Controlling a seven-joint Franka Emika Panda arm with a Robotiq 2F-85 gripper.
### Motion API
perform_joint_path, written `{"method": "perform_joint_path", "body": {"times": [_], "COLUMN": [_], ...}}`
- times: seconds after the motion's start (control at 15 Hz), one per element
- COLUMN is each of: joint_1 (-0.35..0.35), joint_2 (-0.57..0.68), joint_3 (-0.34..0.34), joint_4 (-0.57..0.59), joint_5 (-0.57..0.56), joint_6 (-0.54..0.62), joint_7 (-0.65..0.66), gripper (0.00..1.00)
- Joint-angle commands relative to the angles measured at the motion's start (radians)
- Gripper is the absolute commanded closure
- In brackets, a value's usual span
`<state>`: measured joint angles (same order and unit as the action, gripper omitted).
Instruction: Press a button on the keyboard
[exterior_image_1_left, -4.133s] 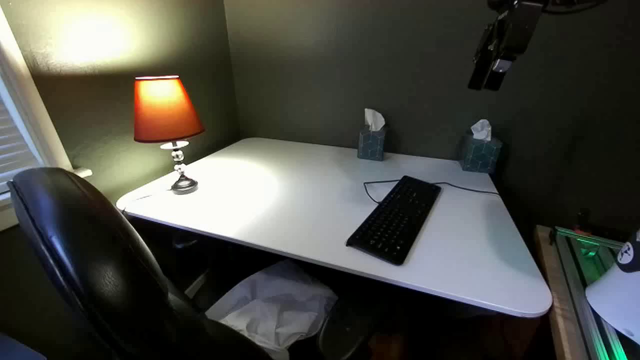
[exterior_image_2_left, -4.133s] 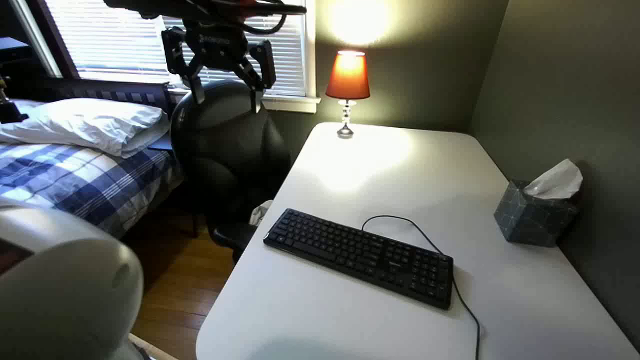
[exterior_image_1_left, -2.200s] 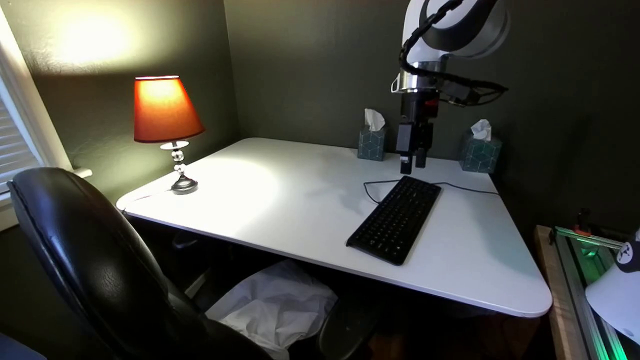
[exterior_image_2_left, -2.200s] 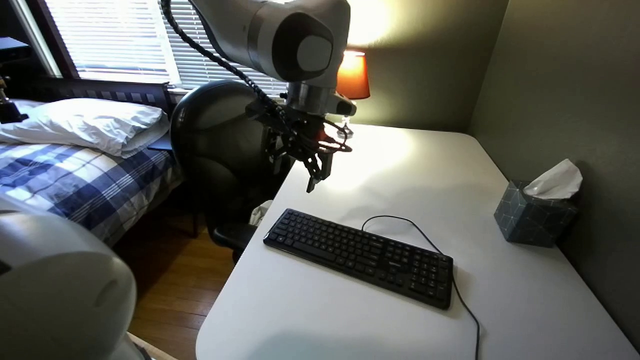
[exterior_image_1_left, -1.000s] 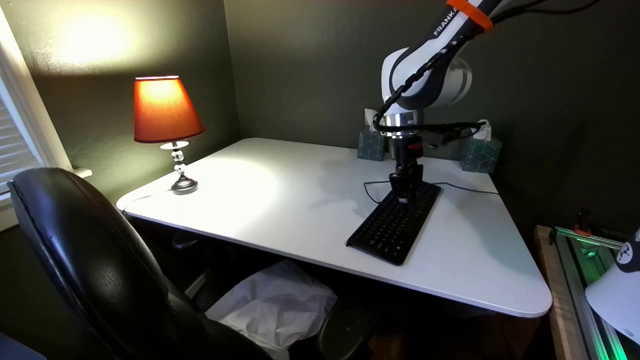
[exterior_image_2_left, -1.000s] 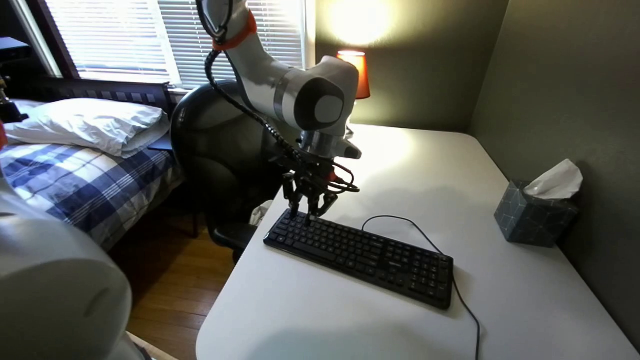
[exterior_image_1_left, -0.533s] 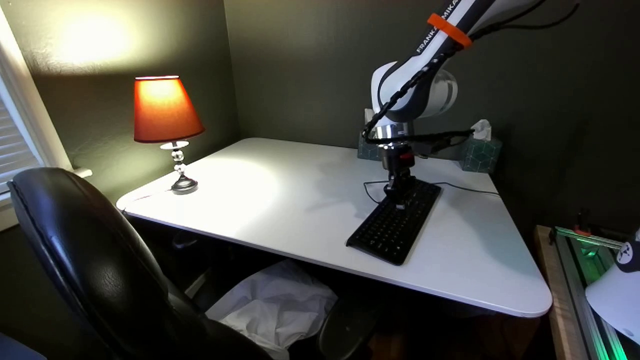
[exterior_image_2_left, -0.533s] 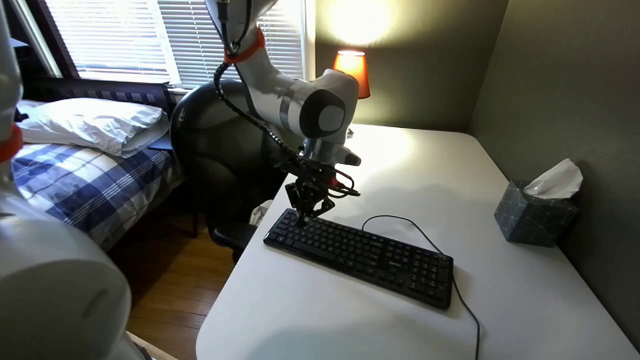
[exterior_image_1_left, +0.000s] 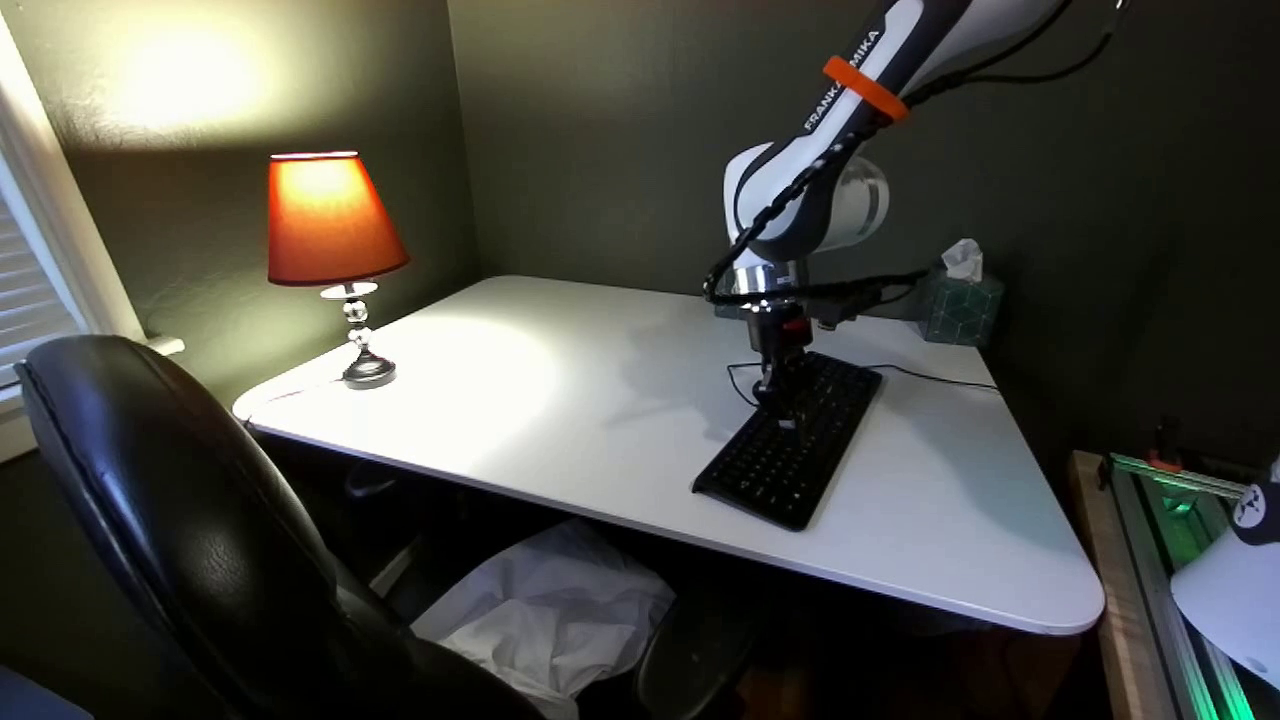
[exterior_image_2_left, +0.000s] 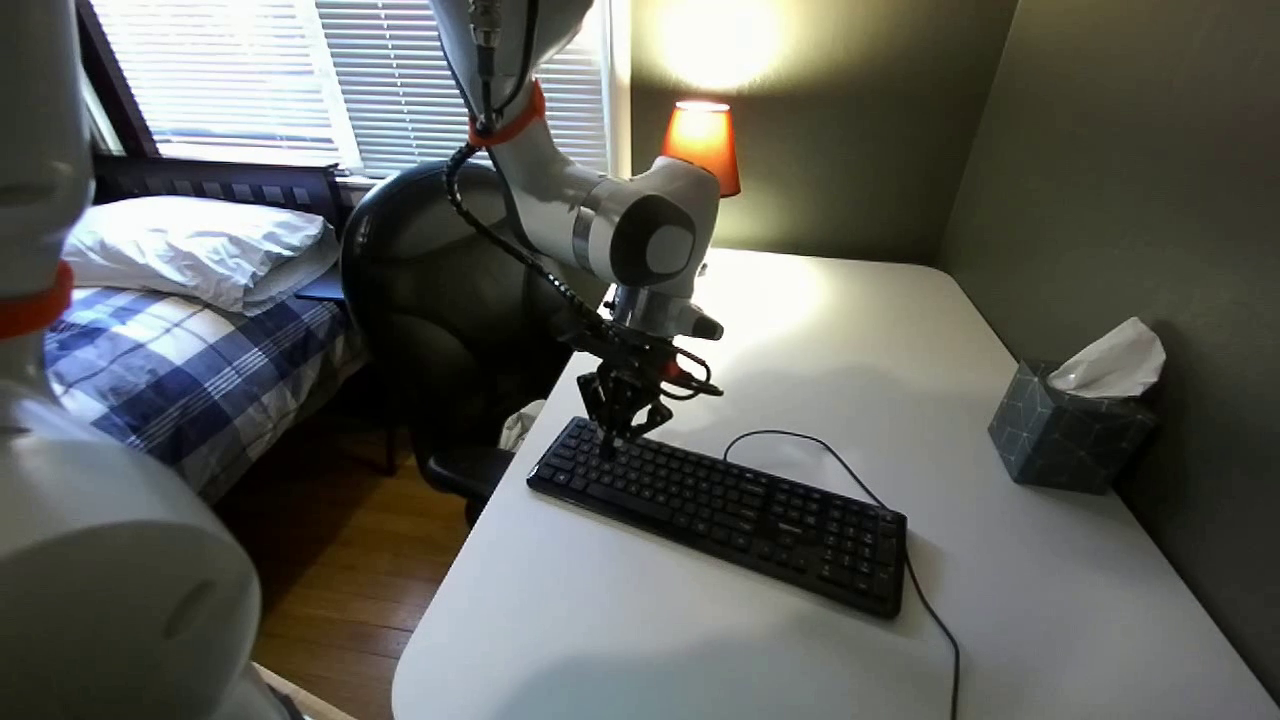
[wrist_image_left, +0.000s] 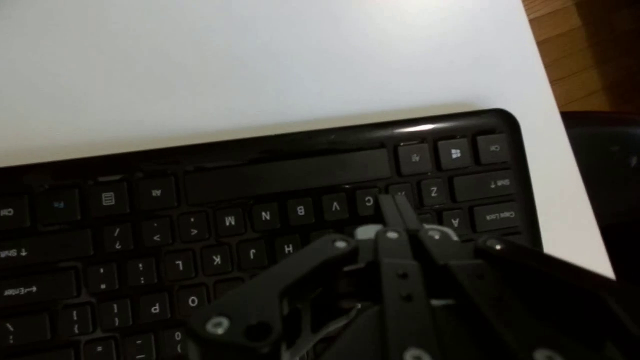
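The black keyboard lies flat on the white table, its keys facing up. My gripper points down over its letter keys, with both fingers together and nothing between them. In the wrist view the fingertips cover part of the X key and sit right beside the C key. Both exterior views place the gripper low at the keyboard's space-bar-and-letters half. Whether the tips touch or push down a key, I cannot tell. The keys under the gripper's body are hidden.
A thin cable runs from the keyboard across the table. At the wall stands a tissue box; another is mostly behind the arm. A lit orange lamp stands at the far corner. A black chair is by the table's edge.
From high above the table, my gripper has come down to the keyboard. Within the last second its fingers have closed together, and it has shifted slightly along the keys. The keyboard has not moved.
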<state>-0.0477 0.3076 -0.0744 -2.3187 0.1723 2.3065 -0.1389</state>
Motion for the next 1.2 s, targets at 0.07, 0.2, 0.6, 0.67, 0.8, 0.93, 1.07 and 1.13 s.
{"method": "perform_joint_path", "body": {"times": [0.07,0.2,0.6,0.67,0.8,0.93,1.07,1.13], "joint_1": [-0.015,-0.015,-0.013,-0.014,-0.013,-0.014,-0.015,-0.016], "joint_2": [0.053,0.064,0.090,0.096,0.105,0.114,0.122,0.127], "joint_3": [0.018,0.019,0.014,0.013,0.011,0.009,0.008,0.007], "joint_4": [0.059,0.073,0.111,0.117,0.127,0.136,0.143,0.148], "joint_5": [-0.015,-0.017,-0.024,-0.026,-0.030,-0.033,-0.035,-0.035], "joint_6": [-0.057,-0.073,-0.123,-0.133,-0.148,-0.157,-0.165,-0.173], "joint_7": [0.027,0.031,0.059,0.065,0.077,0.087,0.097,0.100], "gripper": [1.00,1.00,1.00,1.00,1.00,1.00,1.00,1.00]}}
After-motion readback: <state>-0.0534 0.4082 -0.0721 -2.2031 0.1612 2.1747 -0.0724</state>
